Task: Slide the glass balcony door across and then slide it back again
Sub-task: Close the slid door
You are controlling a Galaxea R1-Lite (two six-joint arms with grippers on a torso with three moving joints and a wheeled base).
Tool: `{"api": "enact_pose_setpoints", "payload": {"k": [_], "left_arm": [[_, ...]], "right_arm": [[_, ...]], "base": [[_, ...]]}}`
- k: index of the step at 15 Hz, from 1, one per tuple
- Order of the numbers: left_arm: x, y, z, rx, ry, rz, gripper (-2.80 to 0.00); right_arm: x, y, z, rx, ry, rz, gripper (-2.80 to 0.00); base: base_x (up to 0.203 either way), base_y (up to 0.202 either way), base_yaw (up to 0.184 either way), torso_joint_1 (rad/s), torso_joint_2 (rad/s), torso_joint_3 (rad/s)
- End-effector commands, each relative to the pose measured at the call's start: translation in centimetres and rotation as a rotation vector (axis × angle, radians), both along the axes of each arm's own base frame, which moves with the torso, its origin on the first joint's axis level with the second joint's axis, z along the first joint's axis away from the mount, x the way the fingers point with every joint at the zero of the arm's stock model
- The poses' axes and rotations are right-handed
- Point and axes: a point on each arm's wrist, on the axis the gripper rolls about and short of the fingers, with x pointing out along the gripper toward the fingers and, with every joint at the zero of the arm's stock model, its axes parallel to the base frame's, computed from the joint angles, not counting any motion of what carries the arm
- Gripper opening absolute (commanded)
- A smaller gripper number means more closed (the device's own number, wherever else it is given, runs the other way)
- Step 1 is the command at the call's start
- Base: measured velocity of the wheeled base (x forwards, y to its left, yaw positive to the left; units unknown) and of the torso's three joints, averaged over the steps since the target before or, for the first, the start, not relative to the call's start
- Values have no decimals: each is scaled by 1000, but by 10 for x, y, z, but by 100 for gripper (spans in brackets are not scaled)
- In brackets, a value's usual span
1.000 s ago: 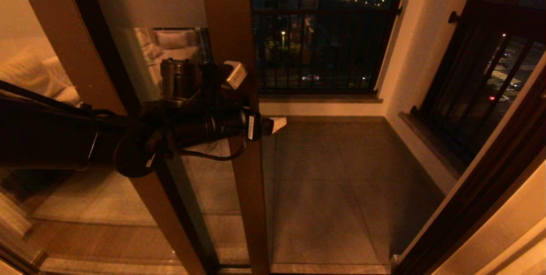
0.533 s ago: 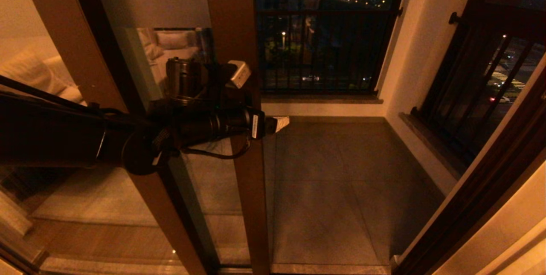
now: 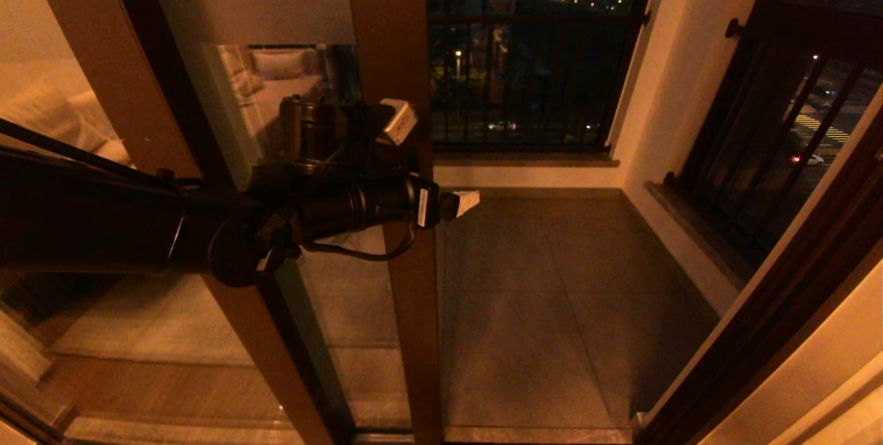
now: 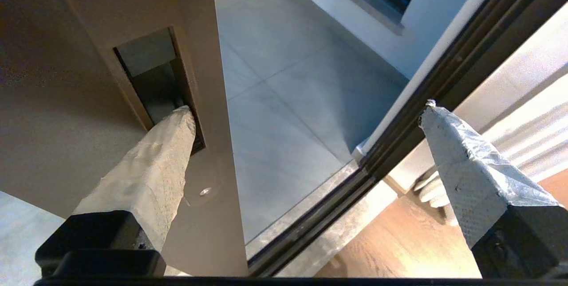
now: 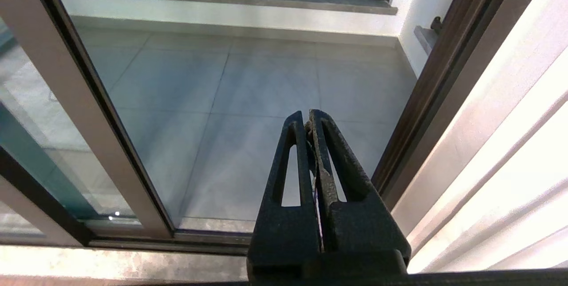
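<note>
The glass balcony door (image 3: 393,52) has a dark brown stile and a frosted band (image 3: 269,7) high on its glass. My left gripper (image 3: 441,205) reaches across the stile at mid height and stands open. In the left wrist view, one taped fingertip (image 4: 182,119) sits inside the recessed handle slot (image 4: 151,68). The other finger (image 4: 448,144) hangs free past the door's edge, so the left gripper (image 4: 306,108) straddles that edge. My right gripper (image 5: 309,115) shows only in its own wrist view, shut on nothing, low over the threshold.
A wide brown post (image 3: 103,65) of the fixed panel stands at the left. Beyond the opening lies the tiled balcony floor (image 3: 552,293), with black-barred windows (image 3: 524,79) behind. The dark door jamb (image 3: 779,307) runs down the right. The floor track (image 4: 306,233) crosses the threshold.
The door stile and my left arm have shifted a little to the right together. The fingertip has stayed in the handle slot.
</note>
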Motion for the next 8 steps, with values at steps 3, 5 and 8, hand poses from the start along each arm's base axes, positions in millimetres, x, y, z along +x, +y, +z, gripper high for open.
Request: {"api": "enact_pose_setpoints", "payload": {"k": [3, 5, 8], "left_arm": [[-1, -5, 1, -2, -1, -10, 0], [-1, -8, 2, -6, -6, -16, 0], [-2, -14, 2, -7, -8, -29, 0]], "right_arm": [[0, 0, -1, 0, 2, 1, -280], [0, 0, -1, 0, 2, 1, -280], [0, 0, -1, 0, 2, 1, -280]], "base": [[0, 0, 0, 0, 0, 0], [0, 0, 0, 0, 0, 0], [0, 0, 0, 0, 0, 0]]}}
